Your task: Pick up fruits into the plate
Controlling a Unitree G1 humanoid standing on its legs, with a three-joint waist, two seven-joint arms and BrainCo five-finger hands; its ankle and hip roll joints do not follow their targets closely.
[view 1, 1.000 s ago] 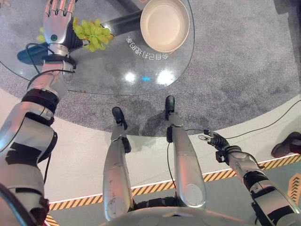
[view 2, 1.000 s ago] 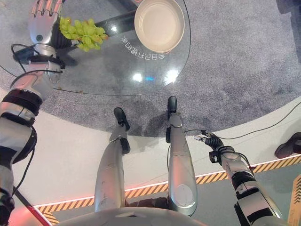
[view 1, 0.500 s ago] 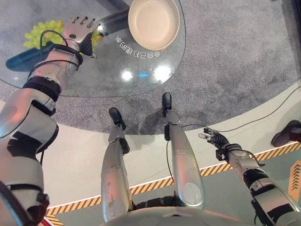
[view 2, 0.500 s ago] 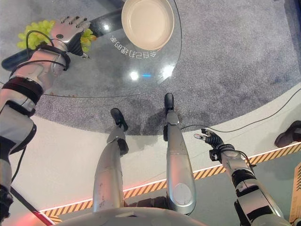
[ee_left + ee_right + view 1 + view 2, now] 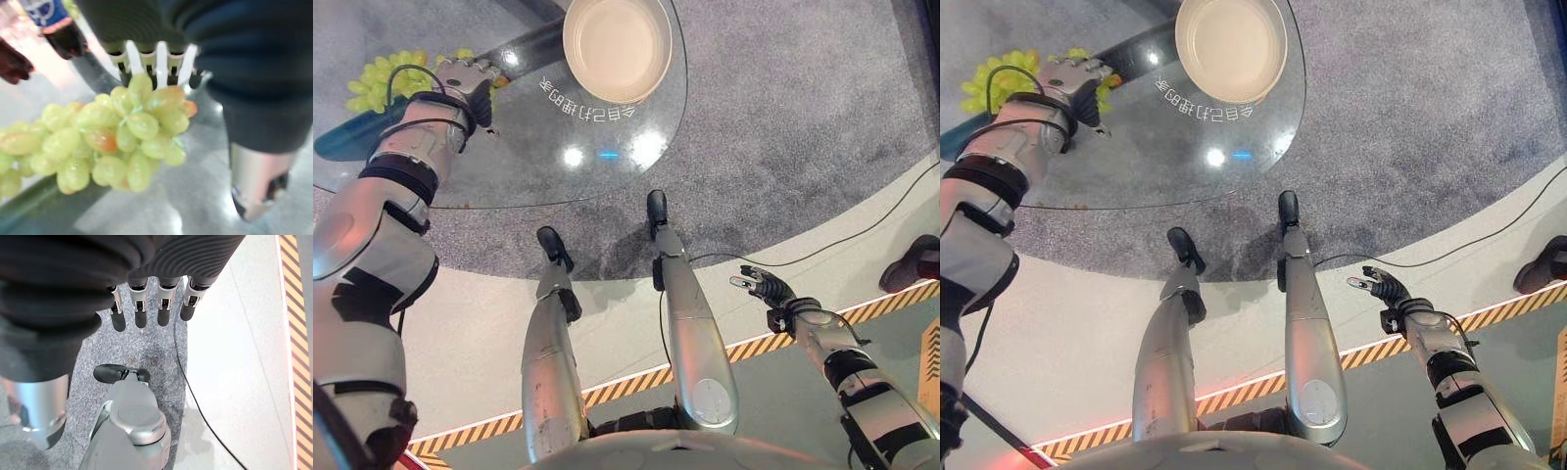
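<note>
Table: round clear glass table (image 5: 509, 147), empty round cream plate (image 5: 612, 44) on it.
Grapes: green grape bunch (image 5: 107, 142) under my left hand (image 5: 465, 78); grip unclear.
Right hand (image 5: 759, 286): fingers relaxed, empty, low beside me.

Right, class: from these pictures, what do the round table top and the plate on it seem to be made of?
Table top: clear glass, probably; the carpet shows through it and ceiling lights glint on it.
Plate: cream, smooth and faintly glossy with a raised rim; ceramic or plastic, the look leaves that open.
</note>
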